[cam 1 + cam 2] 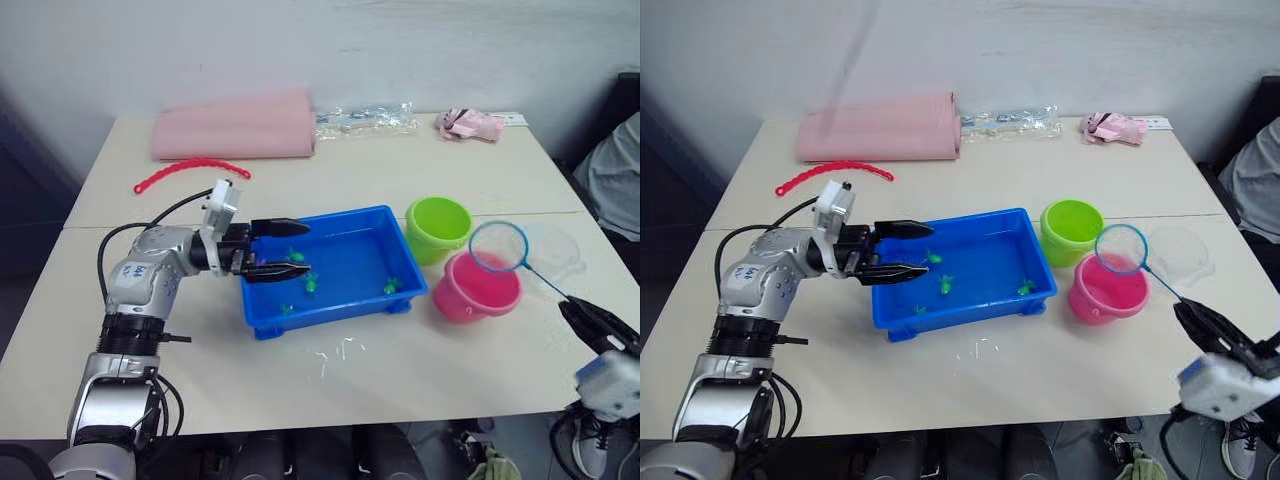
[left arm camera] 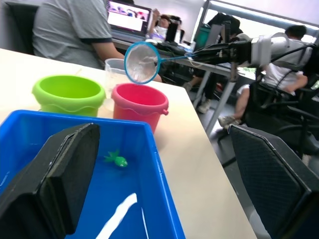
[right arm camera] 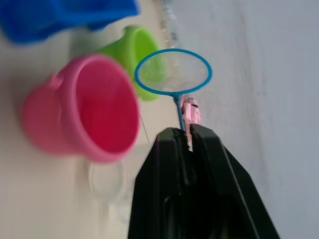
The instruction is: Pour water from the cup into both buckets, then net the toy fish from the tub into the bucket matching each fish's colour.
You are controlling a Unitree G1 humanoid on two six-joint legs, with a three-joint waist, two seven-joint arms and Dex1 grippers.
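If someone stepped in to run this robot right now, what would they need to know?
Right end effector: shut on the net handle; the hoop is over the pink bucket.
Left end effector: open, empty, over the left end of the tub.
The green bucket stands beside the tub, the pink one next to it; the cup is behind the pink bucket.
Done: I cannot tell whether water was poured or whether any fish are in the buckets.
Left: four green fish are in the tub, to be netted into the green bucket. One pink fish in sight, in the tub.
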